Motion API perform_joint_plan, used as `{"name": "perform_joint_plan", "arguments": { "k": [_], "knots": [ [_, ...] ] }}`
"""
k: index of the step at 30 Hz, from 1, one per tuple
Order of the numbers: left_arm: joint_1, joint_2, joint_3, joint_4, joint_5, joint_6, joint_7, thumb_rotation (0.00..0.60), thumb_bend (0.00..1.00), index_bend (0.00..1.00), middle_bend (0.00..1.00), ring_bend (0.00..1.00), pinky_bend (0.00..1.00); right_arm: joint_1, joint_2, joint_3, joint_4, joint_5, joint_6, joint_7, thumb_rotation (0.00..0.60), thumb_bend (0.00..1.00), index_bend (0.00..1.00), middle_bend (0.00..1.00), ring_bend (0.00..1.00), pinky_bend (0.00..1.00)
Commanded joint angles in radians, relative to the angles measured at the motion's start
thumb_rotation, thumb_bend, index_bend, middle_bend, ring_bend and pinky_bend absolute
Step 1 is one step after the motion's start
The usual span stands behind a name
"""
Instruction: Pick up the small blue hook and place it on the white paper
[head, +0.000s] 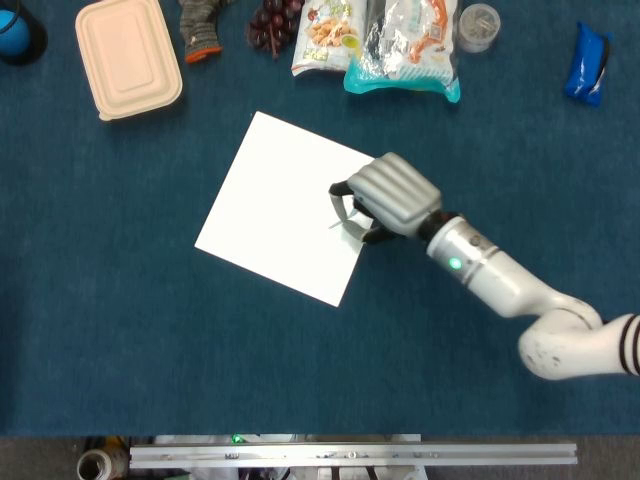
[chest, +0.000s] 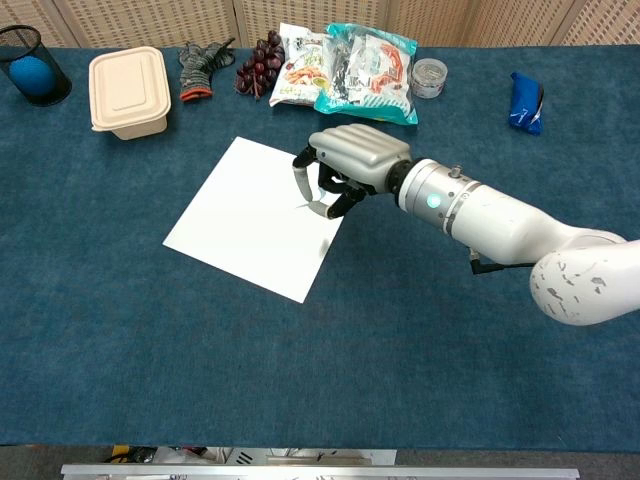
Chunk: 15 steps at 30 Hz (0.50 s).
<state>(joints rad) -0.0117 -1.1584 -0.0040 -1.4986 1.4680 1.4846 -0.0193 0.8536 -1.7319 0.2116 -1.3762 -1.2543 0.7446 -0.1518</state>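
The white paper (head: 270, 205) lies tilted on the blue tablecloth, mid-table. My right hand (head: 388, 193) hovers over the paper's right edge, palm down and fingers curled in. Under its fingertips a thin pale sliver pokes out over the paper, which I take for the small blue hook (head: 338, 224); most of it is hidden by the fingers. In the chest view the same hand (chest: 352, 162) sits just above the paper (chest: 240, 215), with the sliver of the hook (chest: 304, 206) at its fingertips. My left hand is in neither view.
Along the far edge stand a beige lidded box (head: 128, 57), a glove (head: 199, 27), grapes (head: 272, 23), snack bags (head: 400, 45), a small jar (head: 478, 26) and a blue packet (head: 586, 62). A black mesh cup with a blue ball (chest: 34, 66) sits far left.
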Motion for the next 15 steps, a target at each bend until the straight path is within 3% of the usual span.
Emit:
{"name": "perform_joint_plan", "arguments": {
  "k": [1, 8, 15],
  "knots": [
    [0.002, 0.000, 0.001, 0.001, -0.001, 0.001, -0.002, 0.600, 0.36, 0.29, 0.28, 0.29, 0.22, 0.042, -0.040, 0.032, 0.033, 0.073, -0.056, 0.015, 0.600, 0.36, 0.66, 1.00, 1.00, 1.00],
    [0.006, -0.002, 0.003, 0.004, -0.003, 0.000, -0.005, 0.600, 0.36, 0.28, 0.28, 0.29, 0.21, 0.084, -0.103, 0.045, 0.092, 0.169, -0.082, -0.011, 0.600, 0.36, 0.66, 1.00, 1.00, 1.00],
    [0.005, -0.001, 0.003, 0.003, -0.002, -0.004, -0.008, 0.600, 0.36, 0.28, 0.28, 0.29, 0.21, 0.098, -0.157, 0.036, 0.111, 0.247, -0.026, -0.104, 0.600, 0.36, 0.65, 1.00, 1.00, 1.00]
  ]
}}
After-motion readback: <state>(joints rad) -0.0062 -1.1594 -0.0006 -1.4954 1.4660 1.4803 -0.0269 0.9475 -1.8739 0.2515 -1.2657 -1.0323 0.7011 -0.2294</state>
